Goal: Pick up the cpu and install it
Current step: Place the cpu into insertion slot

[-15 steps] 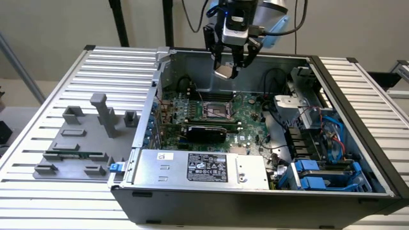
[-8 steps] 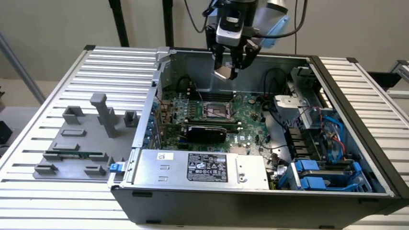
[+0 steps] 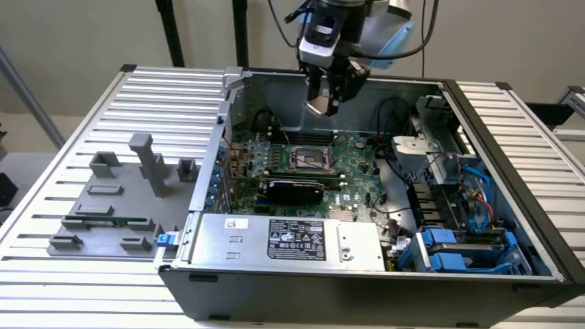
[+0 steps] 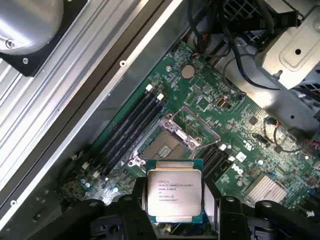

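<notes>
One small flat square cpu, silver metal top with green-teal rim [image 4: 174,192], is clamped by its edges in the black two-fingered gripper [image 3: 327,103]. It hangs above the green motherboard [image 4: 235,130], near the open metal-framed socket [image 4: 162,147].

Hazards, judged:
- A tilted or off-square descent could bend socket pins.
- The edge grip may slip.

fingers [image 3: 350,82] holding cpu [image 3: 320,106], above motherboard [image 3: 352,154], open computer case [image 3: 366,296]
</notes>
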You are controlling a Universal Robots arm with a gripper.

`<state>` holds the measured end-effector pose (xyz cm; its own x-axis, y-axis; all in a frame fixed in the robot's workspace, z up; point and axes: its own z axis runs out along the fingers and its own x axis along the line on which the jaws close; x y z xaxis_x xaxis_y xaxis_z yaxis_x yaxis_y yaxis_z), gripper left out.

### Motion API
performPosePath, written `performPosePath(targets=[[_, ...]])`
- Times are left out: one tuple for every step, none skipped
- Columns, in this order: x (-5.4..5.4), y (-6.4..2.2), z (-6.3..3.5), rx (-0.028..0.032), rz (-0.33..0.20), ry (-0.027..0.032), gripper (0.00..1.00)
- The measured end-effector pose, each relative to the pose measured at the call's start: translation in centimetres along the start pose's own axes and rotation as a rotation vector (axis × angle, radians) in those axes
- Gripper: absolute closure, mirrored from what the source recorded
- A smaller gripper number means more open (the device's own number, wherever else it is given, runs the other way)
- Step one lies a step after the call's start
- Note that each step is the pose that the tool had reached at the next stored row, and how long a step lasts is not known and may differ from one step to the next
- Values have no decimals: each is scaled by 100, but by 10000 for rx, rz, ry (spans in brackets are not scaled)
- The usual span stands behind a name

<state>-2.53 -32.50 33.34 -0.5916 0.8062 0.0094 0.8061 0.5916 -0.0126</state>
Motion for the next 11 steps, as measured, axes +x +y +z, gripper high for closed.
performPosePath(targets=[[0,0,4,-2,196,2,45],[0,0,9,-4,371,5,45],[0,0,13,-6,550,7,45],[0,0,17,-7,731,9,45],[0,0,21,-8,910,11,45],[0,0,26,-11,1091,14,45],[0,0,30,-11,1270,15,45],[0,0,35,-14,1466,18,45],[0,0,40,-15,1646,20,45],[0,1,45,-17,1825,23,45],[0,1,49,-19,2007,25,45]])
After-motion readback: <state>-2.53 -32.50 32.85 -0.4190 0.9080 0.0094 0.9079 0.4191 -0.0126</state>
